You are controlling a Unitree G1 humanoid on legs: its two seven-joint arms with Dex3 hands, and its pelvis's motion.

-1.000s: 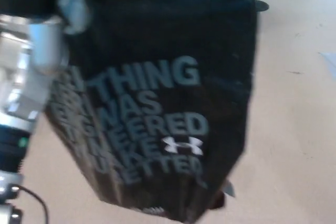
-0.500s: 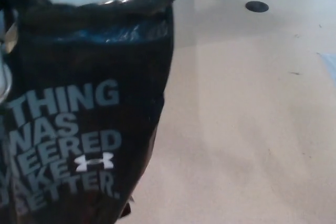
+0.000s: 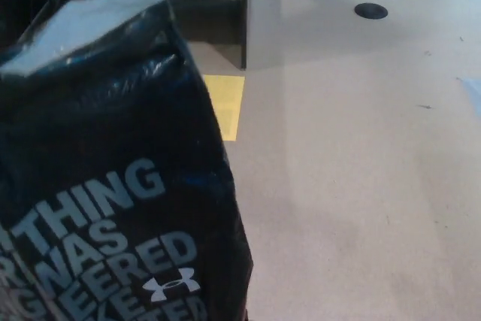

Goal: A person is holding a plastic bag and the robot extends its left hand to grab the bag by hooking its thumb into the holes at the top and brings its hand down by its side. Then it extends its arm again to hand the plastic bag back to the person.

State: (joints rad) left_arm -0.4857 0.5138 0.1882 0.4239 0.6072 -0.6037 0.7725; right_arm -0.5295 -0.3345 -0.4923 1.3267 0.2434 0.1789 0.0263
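Observation:
A glossy black plastic bag (image 3: 113,186) with grey block lettering and a white logo fills the left half of the head view. Its top edge (image 3: 83,20) shows pale and folded near the upper left, and its lower part runs off the bottom and left edges of the picture. Neither of my hands shows in this view, and what holds the bag is hidden.
A beige floor (image 3: 361,186) spreads to the right. A yellow floor marking (image 3: 224,103) lies beside the bag. A grey upright panel (image 3: 263,13) stands at the top centre, with a dark round floor fitting (image 3: 370,10) to its right.
The bag has swung leftward and lower in the picture, uncovering the floor, the yellow marking and the grey panel. The silver arm part seen at the left earlier is gone from view.

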